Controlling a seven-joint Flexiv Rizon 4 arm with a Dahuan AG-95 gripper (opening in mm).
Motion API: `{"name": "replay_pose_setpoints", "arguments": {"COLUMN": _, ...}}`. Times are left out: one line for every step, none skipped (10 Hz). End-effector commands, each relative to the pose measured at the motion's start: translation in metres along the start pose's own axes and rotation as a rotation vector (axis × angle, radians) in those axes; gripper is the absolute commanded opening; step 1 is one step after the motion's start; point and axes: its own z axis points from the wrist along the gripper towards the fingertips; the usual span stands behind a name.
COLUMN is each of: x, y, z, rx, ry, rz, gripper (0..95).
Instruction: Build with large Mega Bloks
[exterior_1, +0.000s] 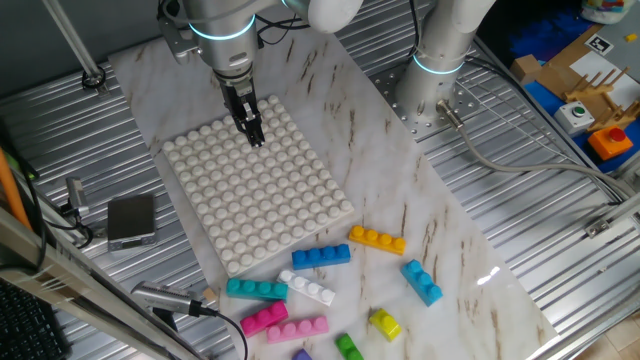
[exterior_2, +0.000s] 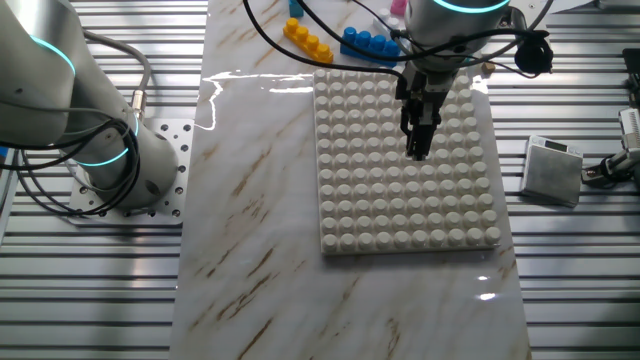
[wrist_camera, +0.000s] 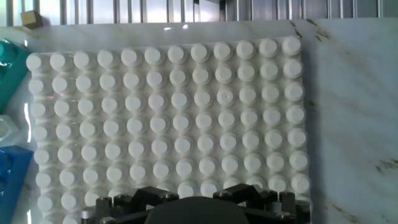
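Currently the gripper (exterior_1: 255, 135) hangs over the white studded baseplate (exterior_1: 290, 215), fingers pointing down; fingers are wide open with nothing between them, tips well above the studs. In the other fixed view the gripper (exterior_2: 419, 150) sits over the plate's middle rows. Hand view shows only the dark gripper housing at the bottom edge, fingertips not visible, baseplate (wrist_camera: 186, 112) filling the frame.

Plate carries no bricks. All bricks lie on the marble tabletop (exterior_1: 450, 230), well apart from the gripper, past the plate's far edge from it:
- blue brick (exterior_1: 321, 256) just beside the plate edge
- orange brick (exterior_1: 377, 239) next to the blue one, near the plate corner
- white brick (exterior_1: 308, 288) and teal brick (exterior_1: 256, 289) close behind the blue one
- light blue brick (exterior_1: 422, 281) further out, tilted on the table
- two pink bricks (exterior_1: 264, 319), (exterior_1: 297, 329) side by side, touching or nearly so
- yellow brick (exterior_1: 385, 323) and green brick (exterior_1: 348, 346) farthest out, near the frame edge

A small grey box (exterior_1: 131, 219) rests on the ribbed metal bench beside the plate
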Motion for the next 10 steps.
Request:
{"name": "replay_pose_setpoints", "arguments": {"x": 0.0001, "y": 0.0000, "z": 0.0000, "rx": -0.046, "ry": -0.019, "rz": -0.087, "gripper": 0.0}}
{"name": "replay_pose_setpoints", "arguments": {"x": 0.0001, "y": 0.0000, "z": 0.0000, "rx": -0.042, "ry": -0.018, "rz": -0.089, "gripper": 0.0}}
{"name": "replay_pose_setpoints", "arguments": {"x": 0.0001, "y": 0.0001, "z": -0.0001, "rx": -0.042, "ry": -0.017, "rz": -0.089, "gripper": 0.0}}
{"name": "replay_pose_setpoints", "arguments": {"x": 0.0001, "y": 0.0001, "z": -0.0001, "rx": -0.042, "ry": -0.017, "rz": -0.089, "gripper": 0.0}}
{"name": "replay_pose_setpoints", "arguments": {"x": 0.0001, "y": 0.0001, "z": -0.0003, "rx": -0.042, "ry": -0.016, "rz": -0.091, "gripper": 0.0}}
{"name": "replay_pose_setpoints", "arguments": {"x": 0.0001, "y": 0.0001, "z": -0.0003, "rx": -0.041, "ry": -0.014, "rz": -0.091, "gripper": 0.0}}
{"name": "replay_pose_setpoints", "arguments": {"x": 0.0001, "y": 0.0001, "z": -0.0003, "rx": -0.040, "ry": -0.014, "rz": -0.091, "gripper": 0.0}}
{"name": "replay_pose_setpoints", "arguments": {"x": 0.0001, "y": 0.0001, "z": -0.0003, "rx": -0.040, "ry": -0.014, "rz": -0.093, "gripper": 0.0}}
{"name": "replay_pose_setpoints", "arguments": {"x": 0.0002, "y": 0.0002, "z": -0.0005, "rx": -0.040, "ry": -0.014, "rz": -0.097, "gripper": 0.0}}
{"name": "replay_pose_setpoints", "arguments": {"x": 0.0002, "y": 0.0002, "z": -0.0005, "rx": -0.040, "ry": -0.014, "rz": -0.099, "gripper": 0.0}}
